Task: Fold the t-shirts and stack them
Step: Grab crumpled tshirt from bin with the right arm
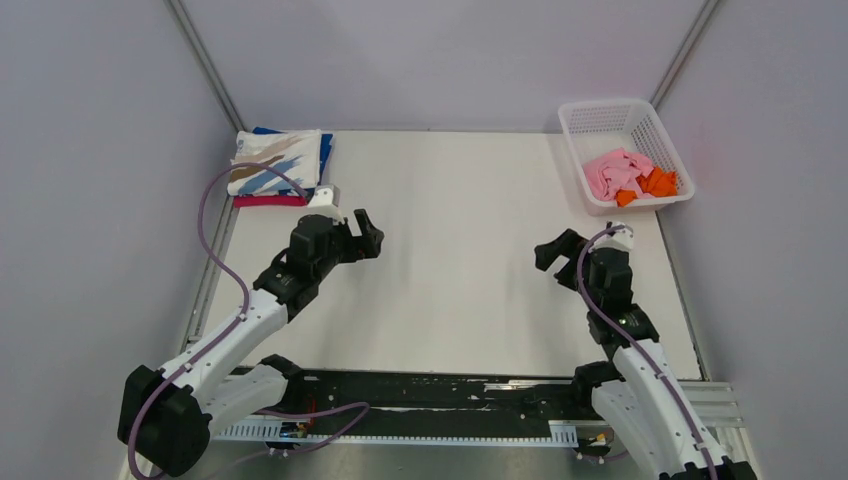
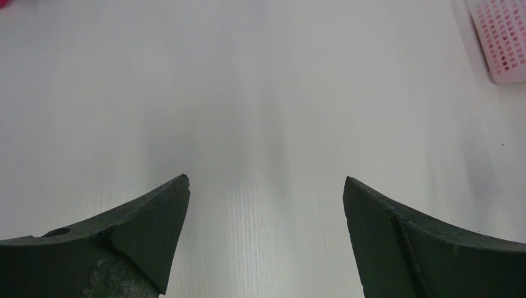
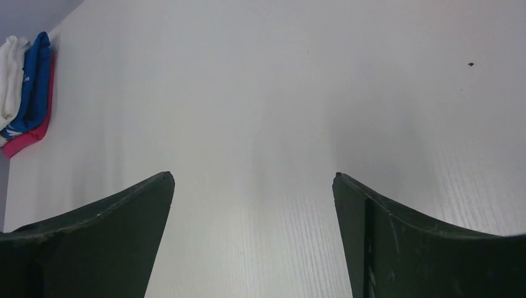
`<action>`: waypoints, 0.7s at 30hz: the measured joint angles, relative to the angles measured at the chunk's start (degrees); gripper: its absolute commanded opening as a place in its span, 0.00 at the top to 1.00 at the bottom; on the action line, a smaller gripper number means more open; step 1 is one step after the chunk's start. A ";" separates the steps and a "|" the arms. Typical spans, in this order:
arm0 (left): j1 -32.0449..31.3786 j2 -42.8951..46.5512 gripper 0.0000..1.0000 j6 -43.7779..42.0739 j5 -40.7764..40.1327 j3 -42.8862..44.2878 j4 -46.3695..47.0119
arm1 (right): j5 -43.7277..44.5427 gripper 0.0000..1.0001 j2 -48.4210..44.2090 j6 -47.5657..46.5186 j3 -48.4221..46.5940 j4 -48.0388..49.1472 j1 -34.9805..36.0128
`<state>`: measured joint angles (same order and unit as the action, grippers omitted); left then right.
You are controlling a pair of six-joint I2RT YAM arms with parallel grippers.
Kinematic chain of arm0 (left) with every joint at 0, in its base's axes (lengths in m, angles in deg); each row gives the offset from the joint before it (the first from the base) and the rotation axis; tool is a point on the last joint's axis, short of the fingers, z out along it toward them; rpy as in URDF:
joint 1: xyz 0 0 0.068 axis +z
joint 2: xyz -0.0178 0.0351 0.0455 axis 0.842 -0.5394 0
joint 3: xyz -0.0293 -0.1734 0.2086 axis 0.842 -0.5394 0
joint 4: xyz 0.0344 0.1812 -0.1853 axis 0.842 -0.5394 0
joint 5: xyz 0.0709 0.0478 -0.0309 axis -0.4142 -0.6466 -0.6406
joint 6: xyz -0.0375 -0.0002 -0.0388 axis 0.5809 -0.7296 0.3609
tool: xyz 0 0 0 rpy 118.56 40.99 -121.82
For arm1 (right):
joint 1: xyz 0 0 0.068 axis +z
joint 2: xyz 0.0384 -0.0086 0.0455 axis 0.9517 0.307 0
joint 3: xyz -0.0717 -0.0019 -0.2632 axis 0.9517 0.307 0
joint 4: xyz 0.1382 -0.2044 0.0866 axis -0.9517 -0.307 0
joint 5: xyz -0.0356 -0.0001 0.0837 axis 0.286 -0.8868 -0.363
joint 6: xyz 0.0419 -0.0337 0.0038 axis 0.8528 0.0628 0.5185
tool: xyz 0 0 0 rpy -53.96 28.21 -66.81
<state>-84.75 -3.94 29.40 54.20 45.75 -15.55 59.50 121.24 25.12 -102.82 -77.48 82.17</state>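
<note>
A stack of folded t-shirts (image 1: 277,165) lies at the table's far left corner: a white one with blue and tan streaks on top, a blue one under it, a magenta one at the bottom. The right wrist view catches the stack (image 3: 28,93) edge-on at its far left. Crumpled in the white basket (image 1: 600,108) at the far right are a light pink t-shirt (image 1: 615,172) and an orange t-shirt (image 1: 655,183). My left gripper (image 1: 368,230) (image 2: 265,180) hovers open over bare table, just in front of the stack. My right gripper (image 1: 556,250) (image 3: 252,175) is open too, empty, in front of the basket.
The white table (image 1: 450,270) is walled in by grey panels at the back and both sides. The basket's corner (image 2: 505,37) shows at the top right of the left wrist view. A black rail with cables runs along the near edge (image 1: 420,390).
</note>
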 measured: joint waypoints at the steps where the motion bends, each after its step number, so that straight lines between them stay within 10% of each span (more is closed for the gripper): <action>1: 0.00 0.00 0.00 0.00 -0.13 0.00 -0.07 | 0.61 0.00 0.92 -0.09 -0.59 0.44 0.00; 10: 0.00 -1.75 0.00 -0.07 -0.55 0.02 0.15 | 11.47 0.00 24.26 -5.97 -28.13 0.04 -2.05; 21: 0.02 -5.07 0.00 -0.15 -1.57 0.13 0.66 | 7.85 0.03 58.55 -15.82 -65.37 -17.29 -23.52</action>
<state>-84.73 -9.01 29.25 52.63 45.88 -14.89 67.35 179.79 9.30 -168.19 -94.76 58.65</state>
